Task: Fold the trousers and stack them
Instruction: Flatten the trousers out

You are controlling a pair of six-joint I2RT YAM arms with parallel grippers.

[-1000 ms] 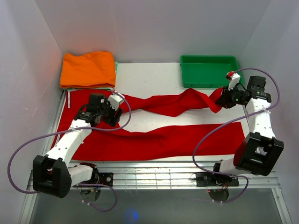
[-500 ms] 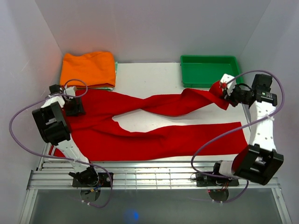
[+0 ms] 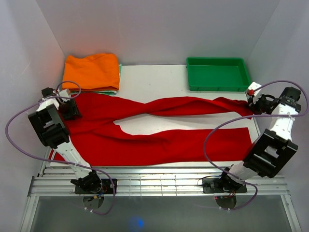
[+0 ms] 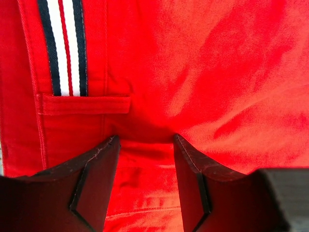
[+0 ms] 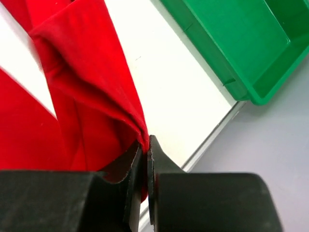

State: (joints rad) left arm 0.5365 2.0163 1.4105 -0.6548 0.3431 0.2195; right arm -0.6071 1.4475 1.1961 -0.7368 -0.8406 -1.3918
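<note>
Top external shows the trousers (image 3: 169, 145) lying from 9 to 3 o'clock. Right gripper (image 5: 146, 145) pinches one leg end at 3 o'clock. Left gripper (image 4: 145, 141) stands open on the waist at 9.

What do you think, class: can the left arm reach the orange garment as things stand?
Probably yes: the left gripper is at the waist of the trousers, just beside the orange garment, jaws open, nothing between them.

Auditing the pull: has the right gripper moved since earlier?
Yes: the right gripper, holding the bright red fabric trousers, moved rightward past the green plastic tray's right end.
</note>
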